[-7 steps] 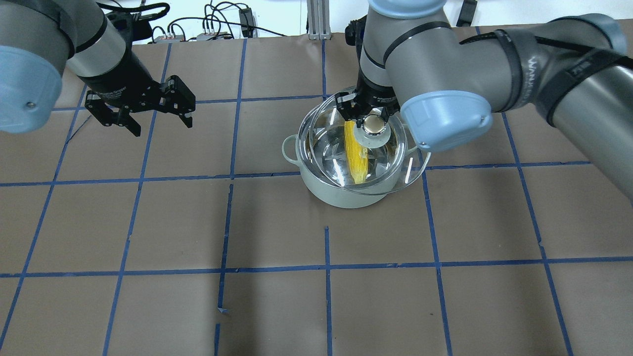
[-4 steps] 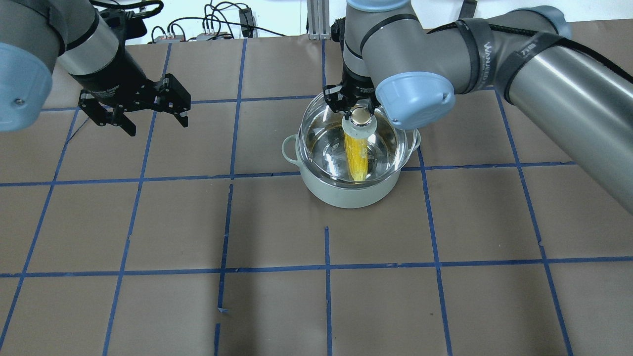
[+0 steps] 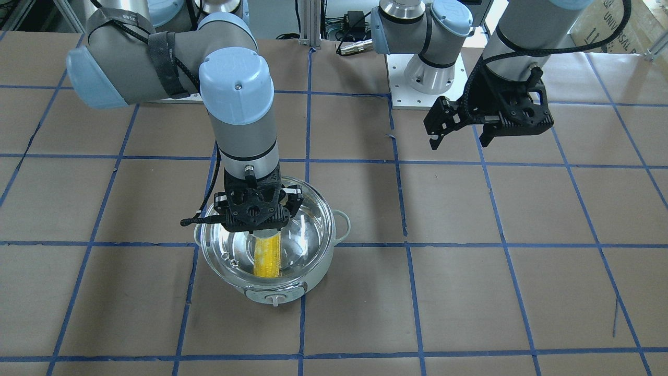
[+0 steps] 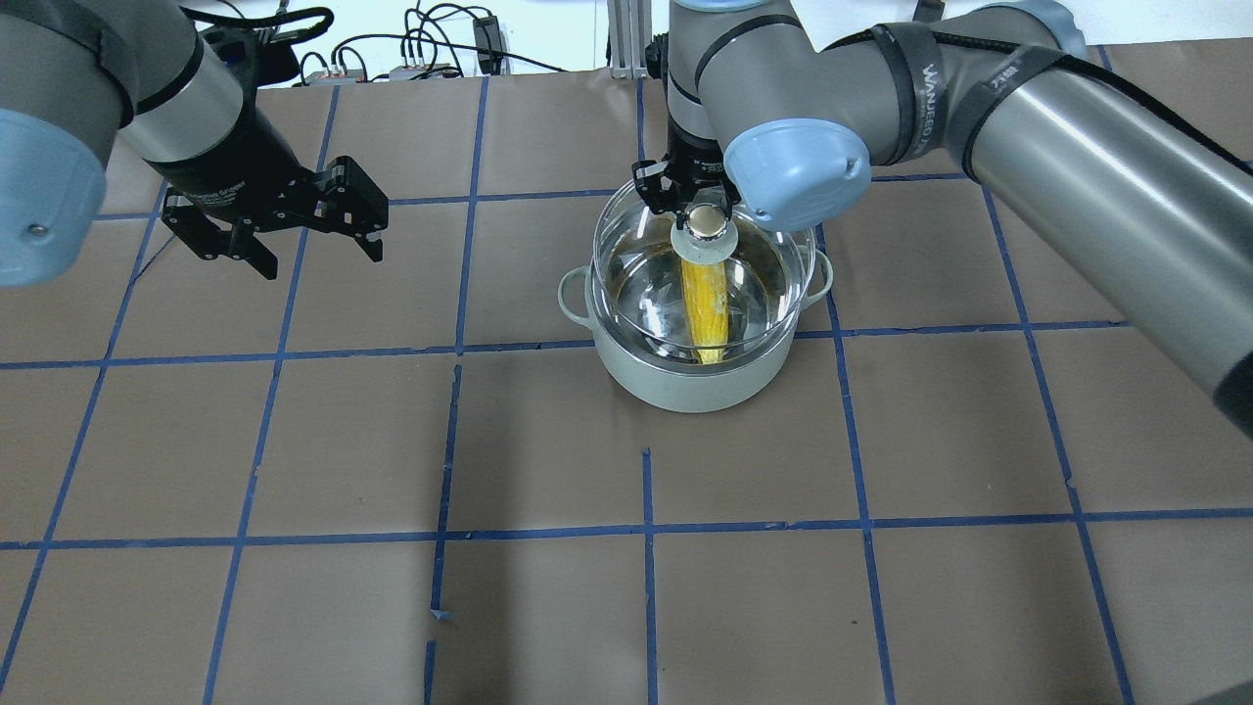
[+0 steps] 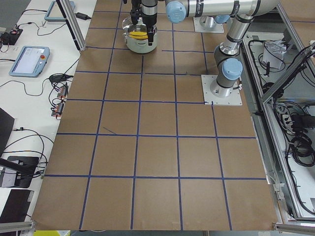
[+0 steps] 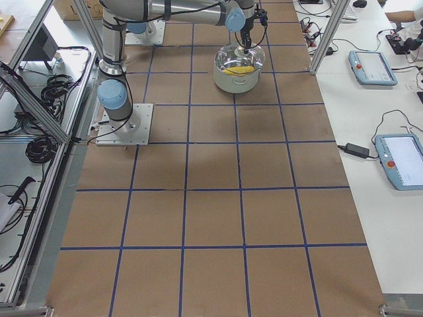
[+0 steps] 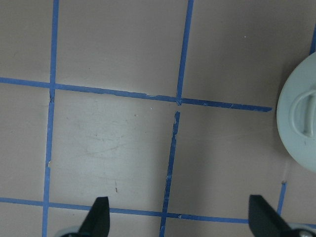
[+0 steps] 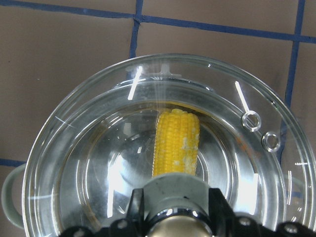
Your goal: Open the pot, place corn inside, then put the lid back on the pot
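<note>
- The right gripper (image 4: 701, 208) hangs straight down over the pot (image 4: 685, 390), its fingers clamped on the knob (image 4: 707, 223) in the middle of the lid (image 4: 759, 284) — so the lid sits directly beneath the gripper, held by its centre
- The lid covers the pot's mouth, level and close to centred; I cannot tell whether the glass touches the pot's rim all the way round
- The corn (image 4: 706, 311) lies inside the pot on the shiny bottom, seen through the glass; it passes under the knob, so it is right below the right gripper, with the lid between them
- Its pointed end faces the robot's side, and its blunt end faces the side where the pot's dial (image 3: 275, 298) is
- In the right wrist view the corn (image 8: 177, 143) shows just above the knob (image 8: 173, 226), with two small ringed holes (image 8: 251, 120) in the glass to its right
- The left gripper (image 4: 321, 250) hovers over the table (image 4: 548, 441), well apart from the pot on the robot's left — its fingers are spread wide with nothing between them
- The left wrist view shows a fingertip (image 7: 98, 217) at the bottom edge, brown paper crossed by blue tape lines (image 7: 170, 163), and the pot's pale wall with a loop handle (image 7: 307, 112) at the right edge
</note>
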`<state>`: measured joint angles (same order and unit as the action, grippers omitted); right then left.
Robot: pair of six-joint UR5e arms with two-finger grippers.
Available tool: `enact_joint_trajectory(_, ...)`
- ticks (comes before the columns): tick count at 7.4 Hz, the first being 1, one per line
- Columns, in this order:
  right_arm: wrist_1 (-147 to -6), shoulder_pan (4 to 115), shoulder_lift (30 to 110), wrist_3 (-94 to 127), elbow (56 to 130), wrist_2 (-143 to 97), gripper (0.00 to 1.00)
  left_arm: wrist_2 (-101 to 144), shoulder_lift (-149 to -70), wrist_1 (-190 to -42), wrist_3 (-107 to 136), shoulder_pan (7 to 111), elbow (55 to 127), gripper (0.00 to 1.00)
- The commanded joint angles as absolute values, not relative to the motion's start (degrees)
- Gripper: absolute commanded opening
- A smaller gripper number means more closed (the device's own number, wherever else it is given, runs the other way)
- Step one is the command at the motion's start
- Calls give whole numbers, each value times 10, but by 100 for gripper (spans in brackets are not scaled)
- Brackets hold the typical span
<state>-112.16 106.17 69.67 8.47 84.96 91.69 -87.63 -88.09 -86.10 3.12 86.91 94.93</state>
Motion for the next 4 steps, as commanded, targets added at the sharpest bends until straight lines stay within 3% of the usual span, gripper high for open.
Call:
enact_joint_trajectory(1,-1121,1063,696,83,859,918,36,-877,-886,-862,26,875,953,100)
enact_joint_trajectory(4,-1113,1074,696,85,860,920,36,-875,-890,-858,28,875,952,100)
